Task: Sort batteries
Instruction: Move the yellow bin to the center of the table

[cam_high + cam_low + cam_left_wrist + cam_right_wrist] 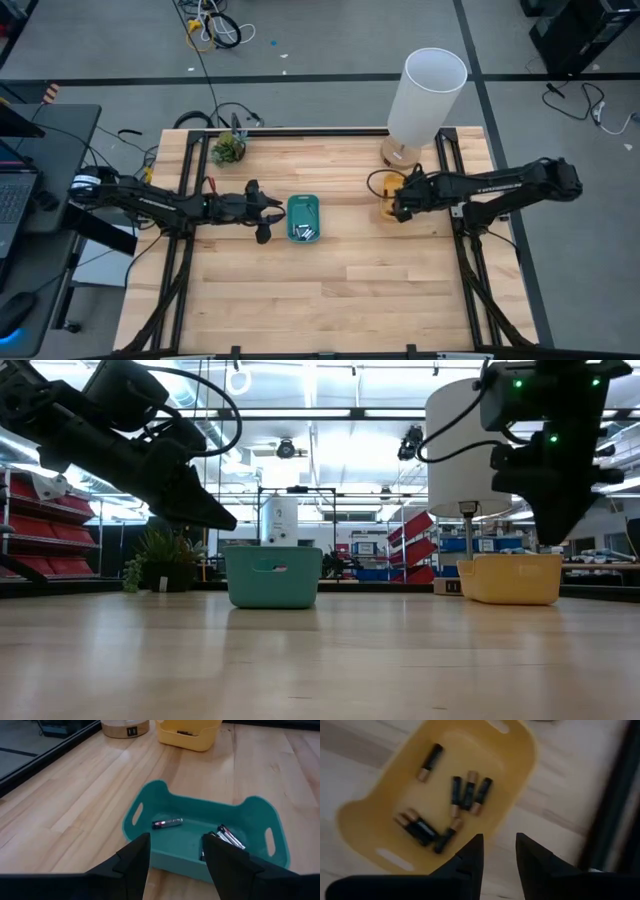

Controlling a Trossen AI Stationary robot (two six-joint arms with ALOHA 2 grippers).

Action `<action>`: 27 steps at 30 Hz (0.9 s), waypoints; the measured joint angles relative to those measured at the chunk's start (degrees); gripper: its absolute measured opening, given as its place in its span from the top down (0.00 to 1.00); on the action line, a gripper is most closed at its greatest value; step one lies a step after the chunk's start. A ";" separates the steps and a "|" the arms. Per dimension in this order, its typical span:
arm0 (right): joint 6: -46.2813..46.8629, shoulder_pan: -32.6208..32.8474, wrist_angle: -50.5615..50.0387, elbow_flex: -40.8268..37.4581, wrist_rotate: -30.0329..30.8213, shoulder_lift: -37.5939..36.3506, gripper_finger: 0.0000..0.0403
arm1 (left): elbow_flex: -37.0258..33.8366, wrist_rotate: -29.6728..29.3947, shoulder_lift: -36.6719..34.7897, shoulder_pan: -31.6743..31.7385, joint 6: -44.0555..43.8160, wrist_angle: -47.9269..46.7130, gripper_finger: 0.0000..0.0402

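A teal tray (303, 204) sits mid-table, on the tabletop. In it lie a few silvery-grey batteries: one alone (167, 823) and a small cluster (227, 836). A yellow tray (520, 765) stands toward the far right and holds several dark batteries with copper ends (465, 795). My left gripper (175, 855) hovers open just left of the teal tray, slanting down toward it, with nothing between its fingers. My right gripper (497, 855) hangs over the yellow tray's edge pointing steeply down, with an empty narrow gap between its fingers.
A white lamp (425, 90) on a wooden base stands at the far right, just behind the yellow tray. A small potted plant (228, 148) is at the far left. Black frame rails run along both table sides. Bare wood (320, 300) fills the near half.
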 joint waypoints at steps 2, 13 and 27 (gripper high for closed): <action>-1.21 -0.96 3.22 -1.22 -1.10 -1.43 0.75 | 0.00 -0.06 0.00 -0.06 0.00 -0.16 0.51; -4.21 -7.55 8.00 -6.60 -1.92 -3.56 0.75 | 0.00 -2.17 0.00 -0.06 0.20 -0.77 0.51; -11.10 -8.80 19.16 -8.58 -11.33 -3.56 0.91 | 0.00 -2.18 0.00 -0.06 0.06 -1.65 0.51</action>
